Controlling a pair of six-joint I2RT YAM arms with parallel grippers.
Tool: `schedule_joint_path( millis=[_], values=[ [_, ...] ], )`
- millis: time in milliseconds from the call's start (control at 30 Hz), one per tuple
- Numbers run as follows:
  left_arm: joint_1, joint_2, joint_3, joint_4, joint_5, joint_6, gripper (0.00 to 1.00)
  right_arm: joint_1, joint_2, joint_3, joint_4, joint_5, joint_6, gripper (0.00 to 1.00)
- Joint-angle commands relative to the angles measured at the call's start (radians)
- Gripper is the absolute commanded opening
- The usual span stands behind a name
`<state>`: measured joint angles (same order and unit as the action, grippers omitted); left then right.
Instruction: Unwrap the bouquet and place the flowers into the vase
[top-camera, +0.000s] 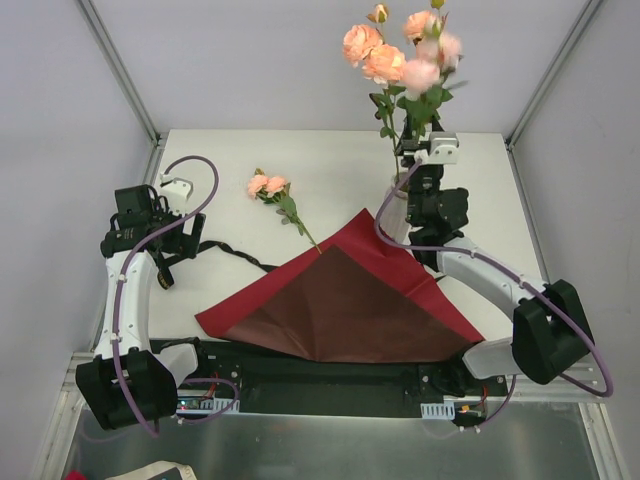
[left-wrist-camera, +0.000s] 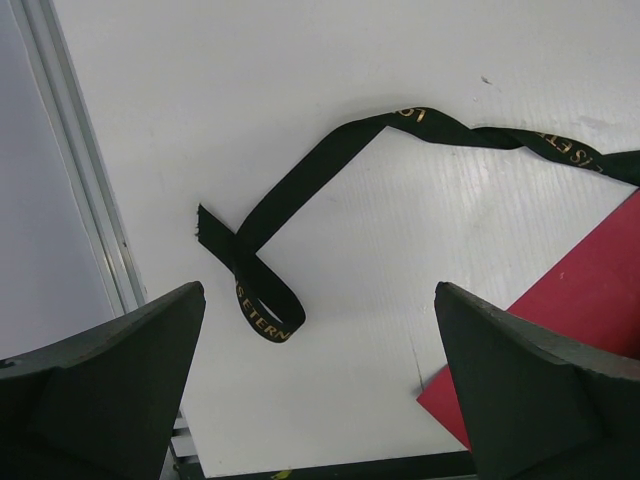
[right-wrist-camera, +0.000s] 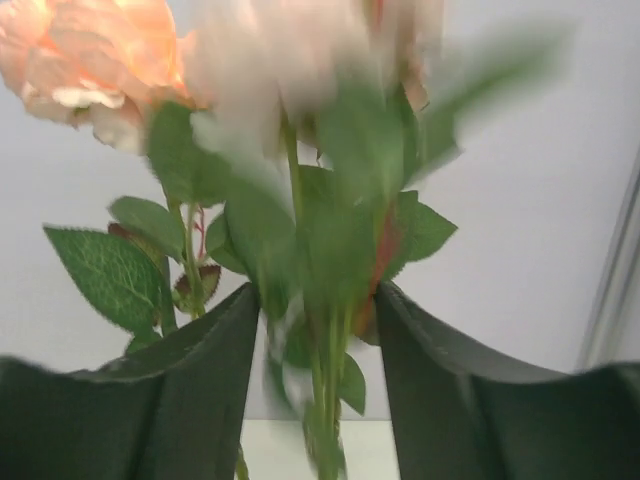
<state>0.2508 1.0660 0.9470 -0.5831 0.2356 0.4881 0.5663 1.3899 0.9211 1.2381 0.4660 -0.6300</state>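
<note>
- your right claw (right-wrist-camera: 318, 300) stands partly open. thin green stems run up between its fingers with a gap on either side, so they look loose rather than pinched.
- the main bunch of flowers (top-camera: 400, 60) stands tall at the upper right of the overhead frame, with its stems running down toward the vase (top-camera: 396, 203). that claw hides most of the vase, so you can't confirm the stems sit in its mouth.
- your left claw (left-wrist-camera: 320, 300) is as wide as it goes and holds nothing. it hangs over the black ribbon (left-wrist-camera: 310, 165), which lies loose on the white surface (top-camera: 220, 160).
- one loose sprig (top-camera: 270, 186), with two blooms, lies on the surface left of centre. its stem end points toward the corner of the opened red paper (top-camera: 340, 300).
- expect that sprig to be very light. the thin stem will probably bend and can twist or slip between the fingers.
- the petals and leaves look soft and easily crushed, so keep off the blooms.
- take it on the bare lower stem, below the leaves, and close gently across it.
- the bunch looks top-heavy and the vase small and narrow-necked. a sideways pull on the stems could tip it.
</note>
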Motion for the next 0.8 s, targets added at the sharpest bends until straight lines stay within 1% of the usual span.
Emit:
schedule_joint_path(
  millis=[0,67,100,133,200,233,267,333,367,400,433,467,500,533,567,600,633,667,700,733,767],
  values=[
    [0.010,-0.017,0.022,-0.012,0.030,0.026,0.99,0.023,-0.107,-0.039,0.032,0.029,0.032,0.67],
    [0.010,-0.020,0.021,-0.011,0.031,0.024,0.99,0.062,-0.135,-0.039,0.015,0.022,0.015,0.73],
    [0.010,-0.020,0.022,-0.011,0.031,0.024,0.99,0.082,-0.153,-0.021,-0.012,0.025,-0.029,0.74],
    [0.010,-0.018,0.024,-0.011,0.031,0.021,0.99,0.130,-0.160,-0.007,-0.029,0.039,-0.049,0.74],
    [0.010,-0.023,0.026,-0.011,0.033,0.018,0.99,0.185,-0.172,0.022,-0.072,0.030,-0.106,0.74],
    [0.008,-0.024,0.024,-0.011,0.033,0.017,0.99,0.235,-0.172,0.030,-0.081,0.007,-0.118,0.74],
    [0.010,-0.024,0.021,-0.011,0.036,0.017,0.99,0.263,-0.164,0.038,-0.125,-0.004,-0.128,0.74],
    [0.008,-0.028,0.019,-0.011,0.036,0.015,0.99,0.335,-0.149,0.082,-0.196,0.008,-0.123,0.74],
    [0.010,-0.034,0.016,-0.011,0.034,0.015,0.99,0.351,-0.128,0.103,-0.309,0.002,-0.103,0.74],
    [0.010,-0.035,0.013,-0.011,0.033,0.017,0.99,0.365,-0.114,0.122,-0.372,-0.007,-0.070,0.74],
    [0.010,-0.034,0.009,-0.011,0.031,0.017,0.99,0.375,-0.100,0.162,-0.438,-0.050,0.005,0.74],
    [0.010,-0.037,0.009,-0.011,0.031,0.018,0.99,0.374,-0.056,0.186,-0.588,-0.088,0.048,0.74],
    [0.010,-0.040,0.006,-0.011,0.030,0.020,0.99,0.374,-0.025,0.217,-0.662,-0.114,0.074,0.73],
    [0.010,-0.041,0.006,-0.011,0.028,0.020,0.99,0.373,0.009,0.293,-0.743,-0.163,0.151,0.73],
    [0.010,-0.046,0.001,-0.011,0.028,0.023,0.99,0.374,0.085,0.336,-0.923,-0.191,0.174,0.70],
    [0.010,-0.047,-0.001,-0.011,0.028,0.024,0.99,0.377,0.127,0.387,-1.012,-0.240,0.194,0.69],
    [0.010,-0.052,-0.002,-0.011,0.030,0.026,0.99,0.376,0.206,0.451,-1.130,-0.260,0.234,0.68],
    [0.010,-0.054,-0.005,-0.012,0.030,0.026,0.99,0.376,0.243,0.479,-1.173,-0.277,0.243,0.68],
    [0.010,-0.055,-0.007,-0.011,0.033,0.026,0.99,0.369,0.279,0.498,-1.210,-0.330,0.248,0.68],
    [0.010,-0.055,-0.010,-0.011,0.034,0.029,0.99,0.363,0.347,0.546,-1.286,-0.364,0.254,0.68],
    [0.010,-0.054,-0.010,-0.011,0.036,0.030,0.99,0.357,0.380,0.571,-1.325,-0.388,0.262,0.68]
  ],
)
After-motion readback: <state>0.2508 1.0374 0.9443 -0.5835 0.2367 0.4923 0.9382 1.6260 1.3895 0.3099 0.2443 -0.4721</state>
